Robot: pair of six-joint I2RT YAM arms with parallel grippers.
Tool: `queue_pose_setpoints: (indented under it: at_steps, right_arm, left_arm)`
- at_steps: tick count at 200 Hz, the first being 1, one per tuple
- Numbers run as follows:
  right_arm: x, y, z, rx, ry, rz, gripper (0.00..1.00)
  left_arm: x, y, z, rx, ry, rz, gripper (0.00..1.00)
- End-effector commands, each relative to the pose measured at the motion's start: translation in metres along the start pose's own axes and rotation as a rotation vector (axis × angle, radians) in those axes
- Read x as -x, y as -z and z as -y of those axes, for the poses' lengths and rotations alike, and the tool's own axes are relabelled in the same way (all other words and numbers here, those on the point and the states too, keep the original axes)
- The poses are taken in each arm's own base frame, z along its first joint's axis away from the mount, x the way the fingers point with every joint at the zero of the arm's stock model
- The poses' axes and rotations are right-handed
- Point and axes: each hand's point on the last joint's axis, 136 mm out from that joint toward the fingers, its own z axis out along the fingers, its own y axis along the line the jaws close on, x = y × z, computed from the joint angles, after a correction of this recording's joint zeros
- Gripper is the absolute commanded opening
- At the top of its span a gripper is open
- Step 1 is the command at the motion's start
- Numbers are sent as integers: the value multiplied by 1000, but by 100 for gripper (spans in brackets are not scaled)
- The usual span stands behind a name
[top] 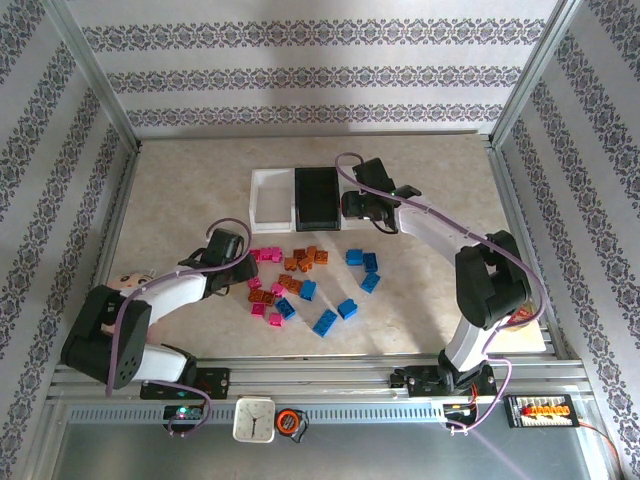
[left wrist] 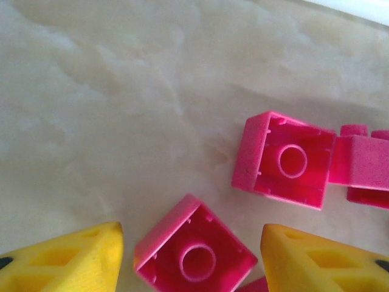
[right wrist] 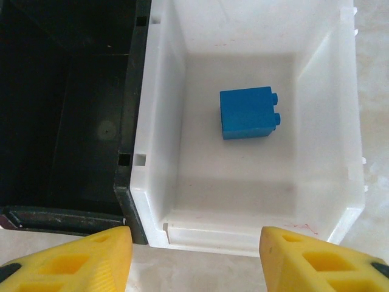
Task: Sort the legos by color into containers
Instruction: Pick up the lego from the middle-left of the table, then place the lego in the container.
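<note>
- The left claw (left wrist: 191,228) is pointing down at the far-left edge of the pile. The left arm is folded low, reaching in from its base.
- An upside-down pink brick (left wrist: 196,258) is sitting right between its jaws.
- That brick is square, so there's no real long axis. It's lying turned, though, with corners facing the fingers instead of flat faces, so I'm guessing it could twist in the grip.
- The fingers aren't pressing it yet.
- A second pink brick (left wrist: 285,159) is lying just far-right of it, clear of the jaws.
- Further out, the right claw (right wrist: 194,231) is hovering over the white bin (right wrist: 155,91) right of the black bin (right wrist: 67,91). Its jaws are apart and it's carrying nothing.
- A blue brick (right wrist: 248,114) is lying in that white bin.
</note>
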Motion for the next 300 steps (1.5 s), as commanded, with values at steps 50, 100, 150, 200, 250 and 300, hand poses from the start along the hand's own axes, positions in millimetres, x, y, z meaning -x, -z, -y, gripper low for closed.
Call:
queue_pose_setpoints:
  at_steps: [50,100,150,200,250,300]
  right_arm:
    - [1,21,-14,48,-2,39,58]
    - [-1,26,-8,42,-22,55,58]
    - [-21,33,10,33,-66,52,58]
    - [-55,41,30,-5,-93,26,58]
    - [-86,56,49,-36,-96,6,58]
    - [-104,66,55,-20,-110,3,61]
  left_arm:
    - [5,-10,6,-1,-32,21,44]
    - [6,21,10,-56,-7,43,31]
    - [59,85,68,-235,-25,166,30]
    - [120,64,187,-399,-124,168,29]
    - [149,-11,231,-341,-162,109,26]
    - [155,-42,245,-331,-159,85,49]
